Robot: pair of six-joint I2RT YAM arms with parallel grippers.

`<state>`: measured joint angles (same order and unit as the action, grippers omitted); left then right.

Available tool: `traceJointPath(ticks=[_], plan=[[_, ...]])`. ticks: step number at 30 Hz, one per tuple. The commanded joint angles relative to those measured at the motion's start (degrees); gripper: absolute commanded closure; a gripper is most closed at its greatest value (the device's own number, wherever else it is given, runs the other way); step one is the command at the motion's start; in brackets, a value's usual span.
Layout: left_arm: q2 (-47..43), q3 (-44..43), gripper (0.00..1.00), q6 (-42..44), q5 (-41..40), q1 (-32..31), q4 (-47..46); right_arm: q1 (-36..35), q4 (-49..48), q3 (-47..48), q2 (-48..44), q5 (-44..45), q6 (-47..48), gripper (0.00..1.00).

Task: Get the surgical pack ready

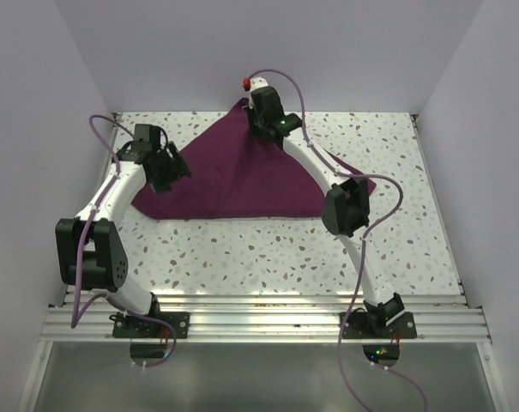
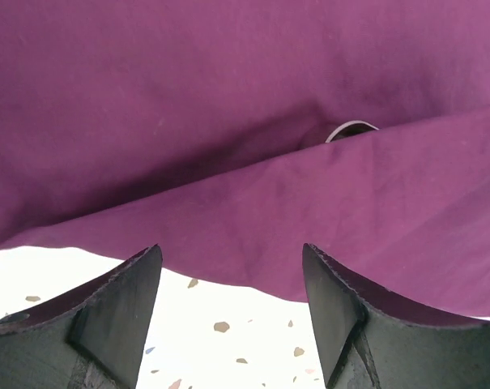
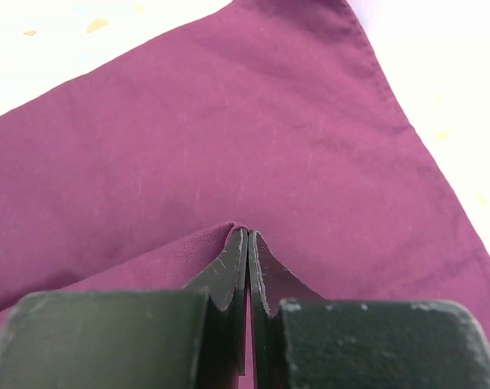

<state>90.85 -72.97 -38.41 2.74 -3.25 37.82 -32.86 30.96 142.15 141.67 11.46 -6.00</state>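
- Hovering at the left: left hand, released, fingers wide apart, nothing btwn them. Under it are the speckled tabletop and an edge of the purple cloth.
- Left wrist view: one cloth layer laps over another w/ a shadowed gap btwn. A pale curved rim peeks out of the gap, prob. sth wrapped inside; can't tell what.
- Centre: cloth lies mid-tabletop as a broad triangle, long edge toward the arm bases, apex at the far side. Contents otherwise hidden.
- Right: right hand sits at the far apex, clenched on a raised pleat of the cloth, fingers pressed together w/ fabric caught at the tips.
- Step, as I read it: mid-wrap, w/ a corner of the cloth gripped for folding over the contents. Pack not yet a closed bundle.
- Next move prob. calls for:
  - right hand taking its pinched corner across w/o dragging the whole pack;
  - left hand coming down to pin or pick up the left point & fold it inward;
  - a low, slow pull so the layers don't slip open, esp. at the left gap.
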Motion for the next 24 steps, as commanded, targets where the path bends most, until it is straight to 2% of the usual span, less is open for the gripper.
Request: traceJointPath(ticks=[1, 10, 24], plan=[[0.3, -2.4, 0.26, 0.0, -1.2, 1.7, -2.4, 0.4, -7.4, 2.2, 0.9, -3.3, -0.2, 1.0], [1.3, -1.5, 0.26, 0.6, -0.5, 3.2, -2.1, 0.1, -11.4, 0.4, 2.5, -9.7, -3.3, 1.0], [2.1, -0.9, 0.27, 1.2, 0.5, 3.2, -1.9, 0.0, -10.4, -0.2, 7.5, -8.8, -6.2, 1.0]])
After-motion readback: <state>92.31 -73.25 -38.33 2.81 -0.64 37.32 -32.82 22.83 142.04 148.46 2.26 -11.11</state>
